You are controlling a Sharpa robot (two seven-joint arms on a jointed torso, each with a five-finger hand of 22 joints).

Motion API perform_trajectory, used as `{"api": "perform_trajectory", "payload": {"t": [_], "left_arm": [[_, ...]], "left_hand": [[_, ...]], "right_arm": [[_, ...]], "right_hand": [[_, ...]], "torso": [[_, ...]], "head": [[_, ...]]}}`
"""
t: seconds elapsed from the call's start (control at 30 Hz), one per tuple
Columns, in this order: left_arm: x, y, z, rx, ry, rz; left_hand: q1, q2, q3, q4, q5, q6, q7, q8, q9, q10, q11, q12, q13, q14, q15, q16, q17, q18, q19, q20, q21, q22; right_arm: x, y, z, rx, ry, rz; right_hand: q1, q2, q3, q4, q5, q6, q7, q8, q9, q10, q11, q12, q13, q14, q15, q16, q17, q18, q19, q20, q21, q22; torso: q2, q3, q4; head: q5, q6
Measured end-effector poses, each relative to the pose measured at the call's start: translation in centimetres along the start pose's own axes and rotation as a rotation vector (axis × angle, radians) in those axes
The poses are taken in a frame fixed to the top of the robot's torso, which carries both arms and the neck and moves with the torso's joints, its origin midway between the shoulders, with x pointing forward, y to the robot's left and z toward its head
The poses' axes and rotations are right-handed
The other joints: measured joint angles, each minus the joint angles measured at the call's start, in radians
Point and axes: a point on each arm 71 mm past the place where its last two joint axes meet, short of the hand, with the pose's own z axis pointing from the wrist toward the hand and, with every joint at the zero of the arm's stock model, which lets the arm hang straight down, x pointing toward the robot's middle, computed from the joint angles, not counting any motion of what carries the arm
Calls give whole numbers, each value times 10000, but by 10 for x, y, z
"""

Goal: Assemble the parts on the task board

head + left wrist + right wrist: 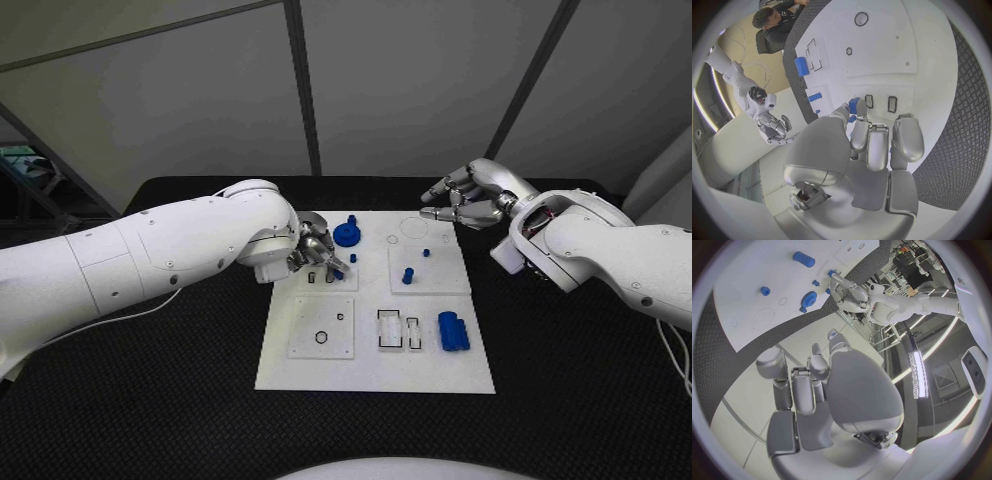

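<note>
The flat white rectangular task board (372,370) lies mid-table, its long side running away from me; on its far half, a round blue toothed gear-like part (346,236) lies flat near the far edge; a small blue peg (391,240) stands just beside it, apart; a second blue upright peg (408,275) stands on the far-right panel, with a short blue pin (427,251) a little beyond it; a blue cylinder (453,331) lies on its side on the near-right area, beside two narrow dark-rimmed slots; a small blue block (854,105) sits pinched at my left hand's (315,256) fingertips, at the far-left panel.
</note>
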Motion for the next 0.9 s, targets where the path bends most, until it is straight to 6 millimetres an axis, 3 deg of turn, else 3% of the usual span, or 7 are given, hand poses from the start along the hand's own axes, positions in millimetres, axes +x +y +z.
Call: {"api": "perform_trajectory", "payload": {"t": [0.07,0.1,0.2,0.4,0.9], "left_arm": [[0,1,0,5,5,-56],[1,2,-1,7,19,-103],[2,4,-2,29,36,-230],[1,10,-7,49,-61,-557],[1,17,-16,108,-552,-930]], "left_hand": [[19,-272,676,625,0,-53,50,-36,104,0,-1,-36,-100,14,-14,0,0,0,-22,22,-36,-19],[-323,-617,1411,670,0,-69,33,9,211,4,-15,-91,-157,68,-70,2,0,0,-22,22,-36,-19],[-844,-1230,2569,621,-1,-69,33,234,414,22,-40,-88,-40,38,-80,2,0,1,-21,22,-36,-2],[-1562,-1469,3501,189,-2,-69,34,331,613,-5,-12,-231,-230,25,-70,2,0,0,-55,55,-114,-57],[-1968,-1613,3993,-88,-14,-122,17,477,785,-38,22,-360,-410,23,-67,2,-1,0,-54,55,-152,-11]], "right_arm": [[0,0,0,10,17,-16],[0,0,0,19,29,-34],[0,-1,0,32,57,-86],[0,-1,-1,44,115,-191],[-1,-3,-1,129,199,-324]], "right_hand": [[0,0,0,0,0,0,0,0,-2,0,0,0,-11,0,0,0,0,-1,0,0,0,-17],[0,0,0,0,13,0,0,0,-10,0,0,0,-23,0,0,0,0,-1,0,0,-9,-44],[0,0,0,0,55,0,0,0,-10,-38,-37,0,-34,0,0,-36,-1,0,-36,-36,-47,-78],[0,0,0,0,55,0,0,0,-10,-38,-37,-38,-44,0,0,-36,-1,0,-36,-36,-47,-102],[0,0,0,0,90,0,0,-1,-20,-37,-36,-38,-73,0,0,-35,-2,1,-36,-36,-85,-141]], "torso": [[0,-1,0],[0,-1,1],[0,-3,12],[-4,0,14],[-14,-4,50]], "head": [[0,-7],[0,-10],[-5,-25],[35,-27],[110,-42]]}}
